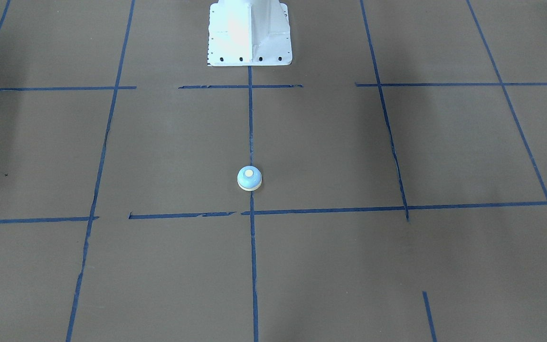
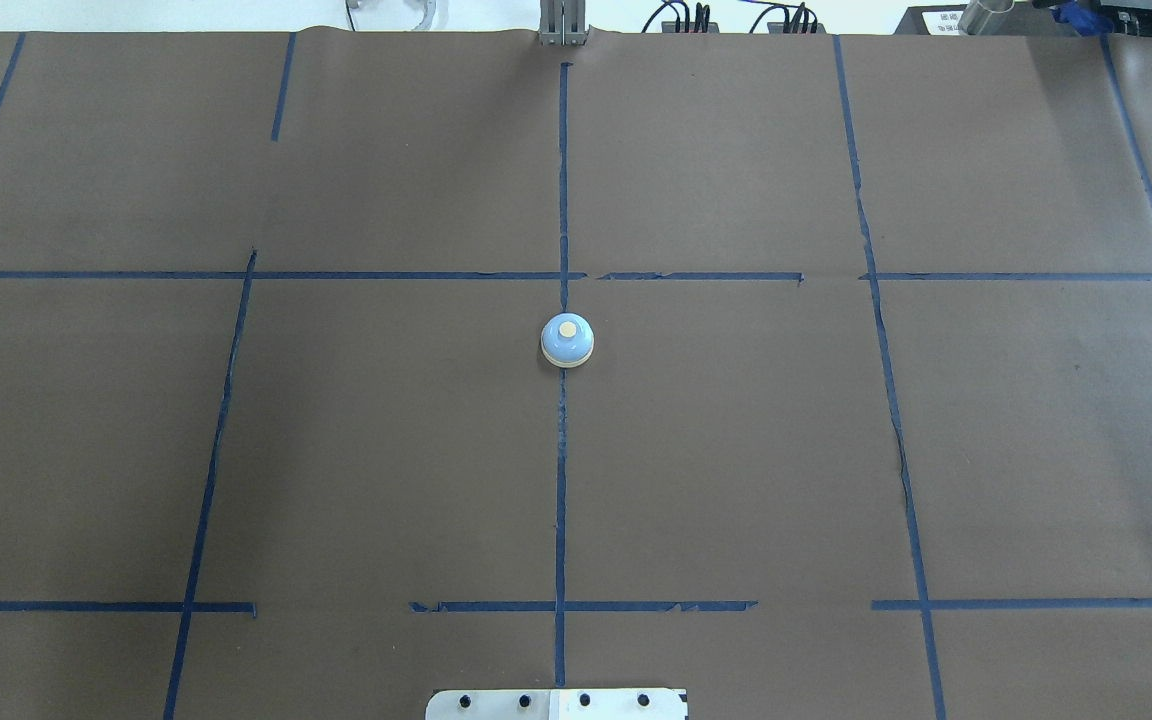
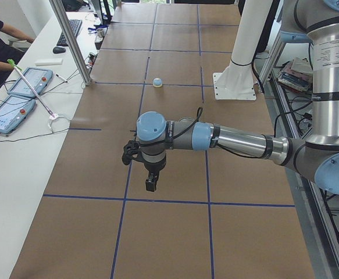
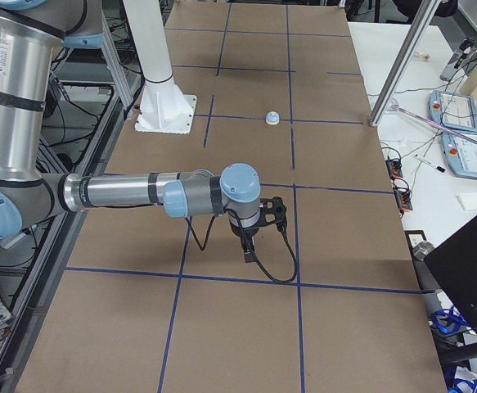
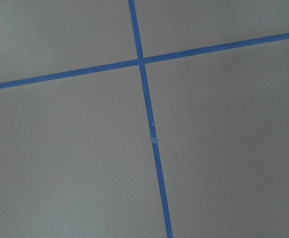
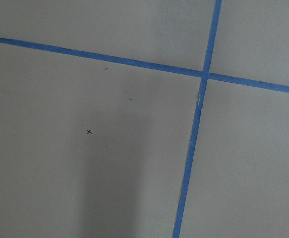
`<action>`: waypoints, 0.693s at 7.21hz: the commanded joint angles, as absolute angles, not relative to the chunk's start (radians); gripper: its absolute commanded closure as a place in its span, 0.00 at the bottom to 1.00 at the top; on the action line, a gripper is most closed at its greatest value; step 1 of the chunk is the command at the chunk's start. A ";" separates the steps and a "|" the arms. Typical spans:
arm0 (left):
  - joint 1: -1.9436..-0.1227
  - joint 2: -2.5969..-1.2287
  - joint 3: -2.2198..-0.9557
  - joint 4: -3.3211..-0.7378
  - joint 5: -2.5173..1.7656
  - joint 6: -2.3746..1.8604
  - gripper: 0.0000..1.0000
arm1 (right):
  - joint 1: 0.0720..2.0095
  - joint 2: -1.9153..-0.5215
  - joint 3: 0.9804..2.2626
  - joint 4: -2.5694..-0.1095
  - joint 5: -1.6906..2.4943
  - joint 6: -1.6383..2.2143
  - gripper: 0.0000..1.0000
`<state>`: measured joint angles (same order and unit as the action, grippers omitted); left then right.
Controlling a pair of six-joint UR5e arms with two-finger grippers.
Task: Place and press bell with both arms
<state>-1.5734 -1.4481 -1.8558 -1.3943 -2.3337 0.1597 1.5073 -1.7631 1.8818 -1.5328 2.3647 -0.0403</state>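
Brown paper covers the tabletop (image 1: pixel 349 266), crossed by blue tape lines (image 1: pixel 253 247). In the front-facing view the bell (image 1: pixel 249 178) stands upright on the central line, about midway between the tabletop's left and right edges and well away from every corner, with the white pedestal (image 1: pixel 249 33) at the robot's edge. No arm shows here. The overhead view gives the same: the bell (image 2: pixel 567 341) sits alone on the central tape, its cream button facing up, nothing touching it. From the tabletop's left end, the left arm (image 3: pixel 233 139) reaches out level above the paper, its fingers (image 3: pixel 150 181) pointing down over a tape line and clear of the surface; I cannot tell whether they are spread or closed. The bell (image 3: pixel 157 82) lies well apart, farther along. From the right end, the right arm (image 4: pixel 123 192) stretches out the same way, its fingers (image 4: pixel 248 250) hanging downward above the paper, their state likewise impossible to tell, the bell (image 4: pixel 273 118) far beyond them. The left wrist camera shows only paper and a tape crossing (image 5: pixel 141 60); the right wrist camera shows another crossing (image 6: pixel 204 74) and a tiny pen mark (image 6: pixel 88 132).
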 commanded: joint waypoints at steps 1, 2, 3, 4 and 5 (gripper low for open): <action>-1.574 -1.419 -1.850 -1.391 -2.338 0.156 0.00 | 1.496 -1.729 1.879 -1.586 2.356 -0.044 0.00; -1.574 -1.404 -1.850 -1.390 -2.339 0.156 0.00 | 1.496 -1.729 1.876 -1.586 2.356 -0.044 0.00; -1.574 -1.384 -1.836 -1.391 -2.355 0.158 0.00 | 1.496 -1.723 1.862 -1.585 2.359 -0.044 0.00; -1.575 -1.382 -1.836 -1.393 -2.355 0.156 0.00 | 1.496 -1.721 1.859 -1.585 2.359 -0.043 0.00; -1.575 -1.364 -1.832 -1.393 -2.356 0.158 0.00 | 1.496 -1.718 1.850 -1.582 2.362 -0.043 0.00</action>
